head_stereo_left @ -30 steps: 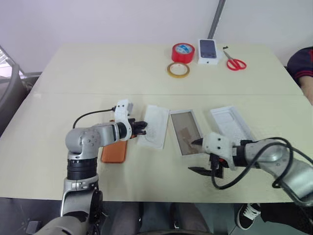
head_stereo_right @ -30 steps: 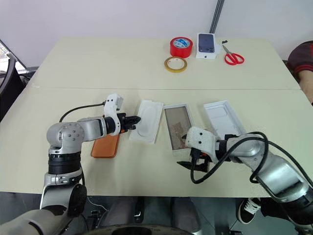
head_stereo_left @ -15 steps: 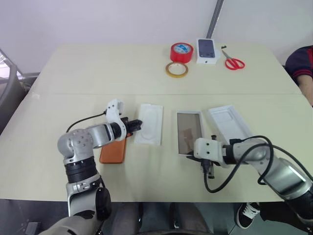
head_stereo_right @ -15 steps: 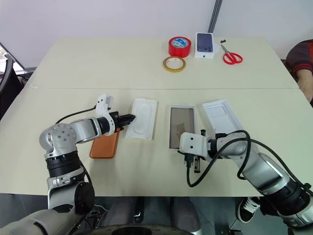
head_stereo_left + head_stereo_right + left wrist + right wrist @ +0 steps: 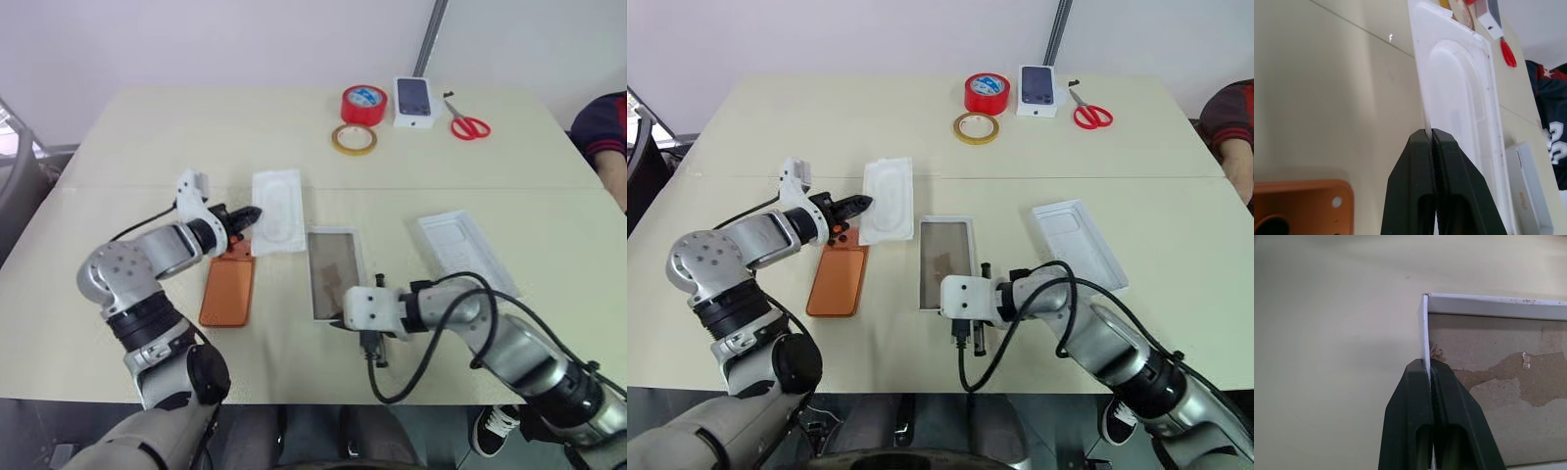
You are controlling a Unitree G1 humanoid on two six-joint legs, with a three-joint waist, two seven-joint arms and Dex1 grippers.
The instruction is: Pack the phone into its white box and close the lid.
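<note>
The white box lies open near the front middle of the table, its brownish, scuffed cardboard floor showing, and the right gripper is pinched tight on its thin near wall beside a corner. The step in hand looks like positioning the tray for the phone: best done by sliding it flat with the wall kept upright, since a pull at one corner could twist or buckle such thin card. The phone — a slim, smooth orange slab with rounded corners — lies flat just left of the box, apart from it. Above the phone, the left gripper is clamped on the rim of the white insert, a thin moulded sheet with a shallow rounded recess; it should go well aside. The lid lies on the right, white inside up — well apart from the box.
</note>
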